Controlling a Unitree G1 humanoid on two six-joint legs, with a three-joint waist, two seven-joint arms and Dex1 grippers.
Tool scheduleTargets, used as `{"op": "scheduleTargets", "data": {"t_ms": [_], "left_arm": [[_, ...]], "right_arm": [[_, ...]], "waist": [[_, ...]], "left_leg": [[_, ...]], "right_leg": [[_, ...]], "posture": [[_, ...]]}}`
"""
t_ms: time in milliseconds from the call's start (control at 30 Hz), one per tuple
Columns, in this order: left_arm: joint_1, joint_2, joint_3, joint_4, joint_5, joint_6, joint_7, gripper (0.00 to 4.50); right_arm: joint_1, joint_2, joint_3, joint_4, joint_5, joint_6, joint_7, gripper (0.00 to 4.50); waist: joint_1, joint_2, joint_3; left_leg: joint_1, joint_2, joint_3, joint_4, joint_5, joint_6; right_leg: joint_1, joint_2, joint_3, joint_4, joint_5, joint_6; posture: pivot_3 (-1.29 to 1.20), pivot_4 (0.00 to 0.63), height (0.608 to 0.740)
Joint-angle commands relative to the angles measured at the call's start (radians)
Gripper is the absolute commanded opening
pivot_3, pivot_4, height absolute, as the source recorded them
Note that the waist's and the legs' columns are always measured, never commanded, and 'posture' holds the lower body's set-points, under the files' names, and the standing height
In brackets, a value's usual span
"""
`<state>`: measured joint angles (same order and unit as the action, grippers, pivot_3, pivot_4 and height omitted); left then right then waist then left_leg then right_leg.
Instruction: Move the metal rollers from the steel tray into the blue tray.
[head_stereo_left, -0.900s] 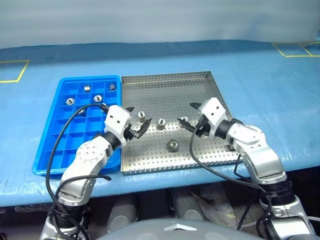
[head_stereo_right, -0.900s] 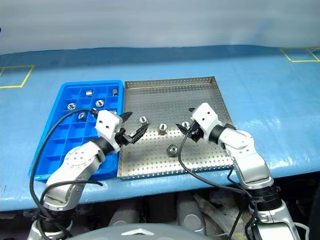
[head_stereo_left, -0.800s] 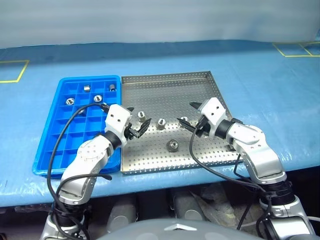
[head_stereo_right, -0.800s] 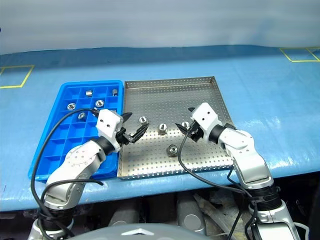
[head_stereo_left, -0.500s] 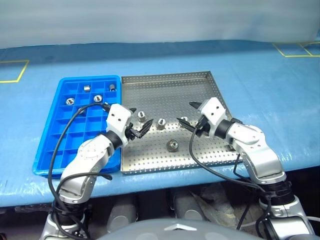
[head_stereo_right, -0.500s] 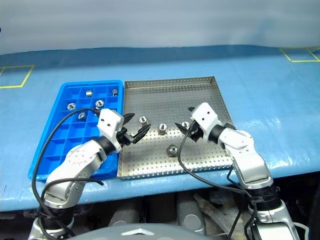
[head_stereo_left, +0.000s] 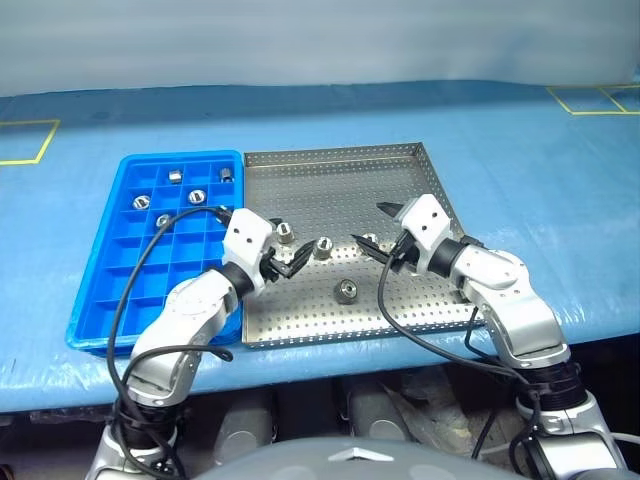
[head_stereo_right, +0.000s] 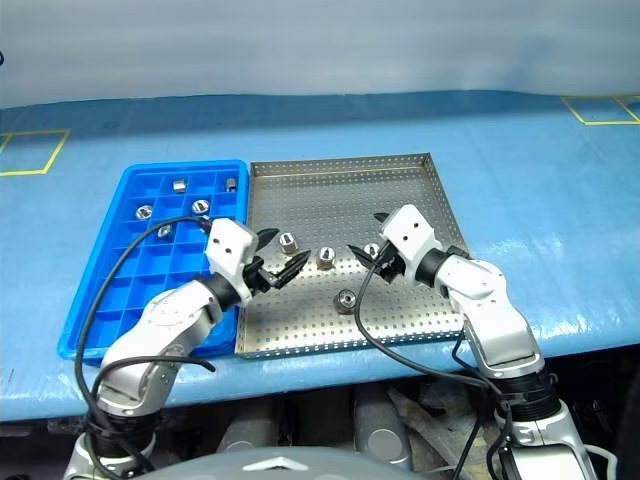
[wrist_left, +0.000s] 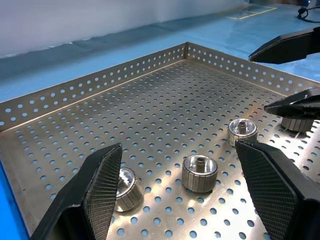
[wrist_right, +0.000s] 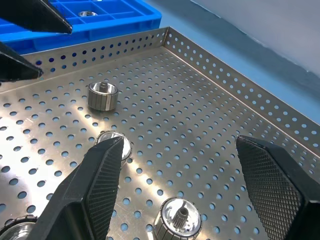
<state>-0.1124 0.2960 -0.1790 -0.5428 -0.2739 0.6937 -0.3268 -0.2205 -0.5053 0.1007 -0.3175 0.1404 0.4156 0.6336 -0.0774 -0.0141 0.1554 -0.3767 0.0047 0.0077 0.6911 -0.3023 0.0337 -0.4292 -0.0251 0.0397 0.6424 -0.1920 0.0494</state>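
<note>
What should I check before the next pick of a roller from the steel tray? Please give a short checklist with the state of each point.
1. Left gripper open: ok, fingers spread wide.
2. Right gripper open: ok, fingers spread wide.
3. Both grippers empty: ok, nothing between the fingers.
4. Rollers left in the steel tray: ok, four remain, the nearest roller just beyond the left gripper, another between the two grippers.
5. Free compartments in the blue tray: ok, only the far rows hold rollers, the near rows are empty.
6. Grippers apart from each other: ok, a gap with a roller lies between them.
</note>
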Motion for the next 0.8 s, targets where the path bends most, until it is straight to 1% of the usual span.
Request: {"op": "scheduleTargets", "data": {"t_ms": [33, 233, 467, 667, 800], "left_arm": [[-0.026, -0.005, -0.014, -0.014, 0.015, 0.007, 0.010, 3.95], [-0.045, 0.003, -0.008, -0.019, 0.030, 0.033, 0.032, 3.95], [-0.072, -0.016, -0.018, -0.018, 0.056, 0.052, 0.067, 3.95], [-0.115, -0.089, -0.096, 0.049, 0.090, 0.132, 0.119, 3.95], [-0.123, -0.117, -0.134, 0.099, 0.101, 0.175, 0.126, 3.95]], "right_arm": [[-0.009, -0.003, -0.019, -0.022, 0.004, -0.023, -0.004, 3.77], [0.008, -0.016, -0.029, -0.029, 0.005, -0.017, -0.001, 3.77], [0.013, -0.024, -0.033, -0.030, 0.003, -0.012, -0.006, 3.77], [0.033, -0.040, -0.053, -0.044, -0.003, 0.003, -0.018, 3.77], [0.050, -0.055, -0.076, -0.068, 0.000, 0.019, -0.028, 3.77]], "waist": [[0.000, 0.000, 0.000], [-0.001, 0.000, 0.000], [-0.002, 0.000, 0.000], [-0.001, 0.000, 0.000], [-0.009, 0.000, 0.000]], "left_leg": [[0.000, 0.000, 0.000, 0.000, 0.000, 0.000], [0.000, 0.000, 0.000, 0.000, 0.000, 0.000], [0.000, 0.000, 0.000, 0.000, 0.000, 0.000], [0.000, -0.001, 0.000, 0.001, 0.000, 0.000], [0.000, -0.001, 0.001, 0.001, 0.000, 0.001]], "right_leg": [[0.000, 0.000, 0.000, 0.000, 0.000, 0.000], [0.000, 0.000, 0.000, 0.000, 0.000, 0.000], [0.000, 0.000, 0.000, 0.000, 0.000, 0.000], [0.000, 0.000, 0.001, 0.000, 0.000, 0.001], [0.000, 0.000, 0.001, 0.000, 0.001, 0.001]], "posture": [[-0.14, 0.150, 0.740], [-0.16, 0.150, 0.740], [-0.16, 0.150, 0.740], [-0.18, 0.150, 0.740], [-0.19, 0.150, 0.740]]}}
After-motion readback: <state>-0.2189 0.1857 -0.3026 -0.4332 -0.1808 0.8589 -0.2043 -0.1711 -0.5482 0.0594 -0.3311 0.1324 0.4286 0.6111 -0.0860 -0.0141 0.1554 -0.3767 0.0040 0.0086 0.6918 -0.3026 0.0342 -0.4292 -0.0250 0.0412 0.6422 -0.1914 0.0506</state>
